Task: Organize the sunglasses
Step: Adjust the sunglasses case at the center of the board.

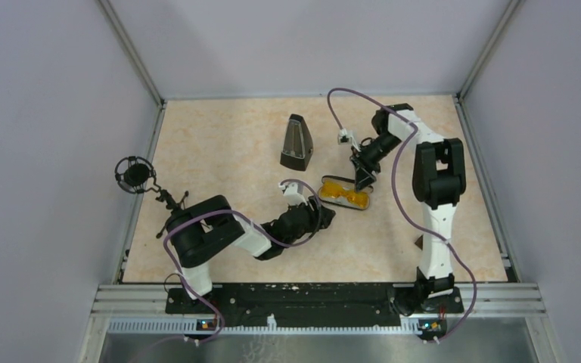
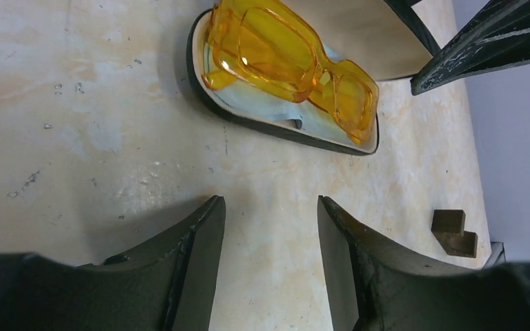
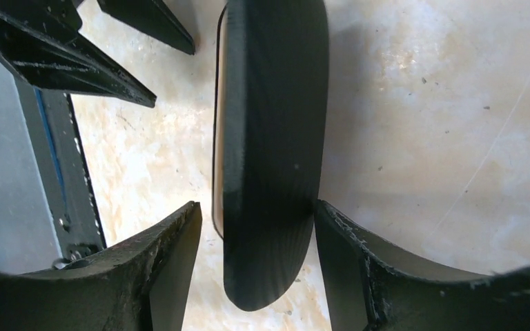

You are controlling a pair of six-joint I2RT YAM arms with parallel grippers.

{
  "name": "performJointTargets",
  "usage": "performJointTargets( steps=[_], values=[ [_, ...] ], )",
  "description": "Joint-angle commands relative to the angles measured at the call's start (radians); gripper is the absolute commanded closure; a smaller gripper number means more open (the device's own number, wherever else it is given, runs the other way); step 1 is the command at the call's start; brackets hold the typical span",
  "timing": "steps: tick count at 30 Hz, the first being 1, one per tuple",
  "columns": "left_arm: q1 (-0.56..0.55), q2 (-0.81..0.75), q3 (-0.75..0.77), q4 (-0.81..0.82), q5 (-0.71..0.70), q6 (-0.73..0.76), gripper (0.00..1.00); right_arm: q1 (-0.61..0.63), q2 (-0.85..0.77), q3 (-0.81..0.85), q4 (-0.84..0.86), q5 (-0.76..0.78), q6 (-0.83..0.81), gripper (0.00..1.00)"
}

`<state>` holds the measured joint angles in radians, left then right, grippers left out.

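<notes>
**Entry: sunglasses, storage part done. Landmark: glasses case (image 2: 366, 41), lid raised.**

1. Left of the case: the left gripper (image 2: 269, 200) is held low over the table, just short of the case's near rim. Its jaws are parted wide. Nothing is held or touched.

2. In the case: the sunglasses (image 2: 290, 62) are laid across the lower half, bedded on a light blue cloth (image 2: 248, 103). Placement is judged done. Closing the lid is judged the step left.

3. At the case's lid: the right gripper (image 3: 257, 203) is set astride the upright lid, one finger on each side. One finger is pressed against the black outer face. On the tan inner side a thin sliver of gap seems to be left, so it cannot be told whether the lid is clamped or only bracketed.

4. Right of the case, well apart: a small brown block (image 2: 455, 231) is noted on the table.
</notes>
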<state>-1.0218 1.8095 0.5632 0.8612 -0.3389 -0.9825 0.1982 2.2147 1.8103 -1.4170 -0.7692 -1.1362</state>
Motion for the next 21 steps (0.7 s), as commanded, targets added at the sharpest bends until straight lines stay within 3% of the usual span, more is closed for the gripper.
performJointTargets(
  steps=[1, 11, 17, 21],
  values=[
    [0.003, 0.038, 0.013, -0.003, -0.028, -0.027, 0.41, -0.03, -0.045, -0.035, 0.048, -0.09, 0.073, 0.38],
    [0.005, 0.07, -0.007, 0.061, -0.012, -0.064, 0.45, -0.046, -0.174, -0.17, 0.194, -0.148, 0.155, 0.39],
    [0.01, 0.107, -0.055, 0.258, -0.096, -0.055, 0.44, -0.057, -0.216, -0.192, 0.282, -0.159, 0.252, 0.41],
    [0.046, 0.169, -0.064, 0.379, -0.067, -0.081, 0.44, -0.062, -0.208, -0.216, 0.339, -0.161, 0.304, 0.47]
  ],
)
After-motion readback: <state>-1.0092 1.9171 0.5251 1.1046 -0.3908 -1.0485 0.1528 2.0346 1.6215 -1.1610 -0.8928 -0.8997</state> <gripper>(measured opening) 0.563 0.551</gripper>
